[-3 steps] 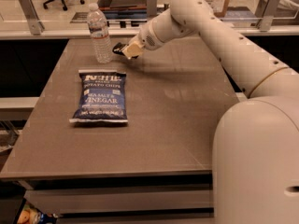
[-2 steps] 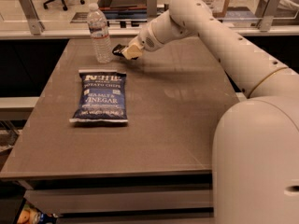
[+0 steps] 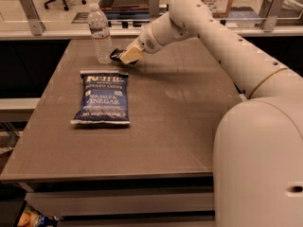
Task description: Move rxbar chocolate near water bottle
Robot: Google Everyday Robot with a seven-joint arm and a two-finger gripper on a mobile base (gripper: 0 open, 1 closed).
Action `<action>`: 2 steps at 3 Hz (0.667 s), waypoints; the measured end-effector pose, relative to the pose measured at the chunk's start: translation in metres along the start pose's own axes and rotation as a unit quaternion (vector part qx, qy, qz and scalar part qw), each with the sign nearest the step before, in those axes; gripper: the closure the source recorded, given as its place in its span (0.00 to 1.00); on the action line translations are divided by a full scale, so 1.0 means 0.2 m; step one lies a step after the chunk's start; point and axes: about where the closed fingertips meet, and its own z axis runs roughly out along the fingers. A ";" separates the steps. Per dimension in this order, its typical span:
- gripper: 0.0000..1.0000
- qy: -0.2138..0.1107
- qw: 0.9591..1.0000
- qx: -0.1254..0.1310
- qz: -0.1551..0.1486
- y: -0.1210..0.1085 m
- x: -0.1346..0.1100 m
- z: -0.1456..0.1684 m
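Observation:
The water bottle [image 3: 100,33] stands upright at the far left of the brown table [image 3: 180,126]; it is clear with a white cap and a label band. My gripper [image 3: 124,56] is just to the right of the bottle's base, low over the table. It is opening to let go of the rxbar chocolate [image 3: 115,55], a small black wrapper that sticks out from the fingertips toward the bottle. Most of the bar is hidden by the fingers [image 3: 130,55].
A large blue chip bag [image 3: 102,98] lies flat on the table's left half, in front of the bottle. My white arm [image 3: 222,41] reaches in from the right across the table's far side. A glass rail and office floor lie behind the table.

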 end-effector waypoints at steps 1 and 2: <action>0.15 0.001 1.000 -0.003 0.000 0.01 0.00 0.02; 0.00 0.001 1.000 -0.005 0.000 0.01 0.00 0.03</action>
